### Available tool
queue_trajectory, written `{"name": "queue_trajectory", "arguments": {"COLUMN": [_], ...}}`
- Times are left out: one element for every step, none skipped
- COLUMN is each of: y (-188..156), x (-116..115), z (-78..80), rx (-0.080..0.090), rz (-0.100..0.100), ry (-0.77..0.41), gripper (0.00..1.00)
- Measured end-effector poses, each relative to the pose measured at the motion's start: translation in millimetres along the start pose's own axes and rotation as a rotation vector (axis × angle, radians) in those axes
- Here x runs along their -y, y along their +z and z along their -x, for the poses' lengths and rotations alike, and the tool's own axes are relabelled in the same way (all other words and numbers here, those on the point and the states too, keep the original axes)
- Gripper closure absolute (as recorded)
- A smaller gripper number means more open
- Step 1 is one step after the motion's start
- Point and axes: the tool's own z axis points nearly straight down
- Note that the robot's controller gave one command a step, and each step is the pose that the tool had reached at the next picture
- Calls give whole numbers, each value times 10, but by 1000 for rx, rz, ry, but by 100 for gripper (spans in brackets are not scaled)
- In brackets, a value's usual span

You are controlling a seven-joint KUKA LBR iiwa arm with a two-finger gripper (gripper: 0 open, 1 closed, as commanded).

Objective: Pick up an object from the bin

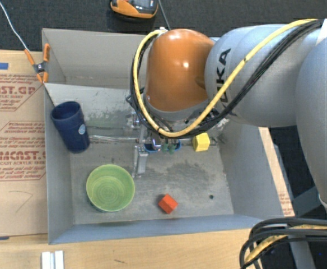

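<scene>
My gripper (140,164) hangs below the orange wrist cover near the middle of the bin, low over the bare floor. A green bowl (110,188) sits upright just to its lower left, a short gap away. A small yellow block (201,142) lies to the gripper's right, partly tucked under the arm. A small red block (167,204) rests near the bin's front wall, below and right of the gripper. Nothing shows in the gripper's grasp.
A dark blue cup (70,126) lies tipped on its side against the bin's left wall. The arm and its orange cover hide the back middle and right of the bin.
</scene>
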Motion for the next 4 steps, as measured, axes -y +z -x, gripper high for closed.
{"name": "queue_trajectory", "arguments": {"y": [1189,696,1284,880], "x": [-295,-252,-306,218], "z": [-153,-296,18,-11], "rx": [-7,-3,-2,2], "rz": [-1,1,3,3], "ry": [-57,-68,-564,-853], "gripper": [0,0,0,0]}}
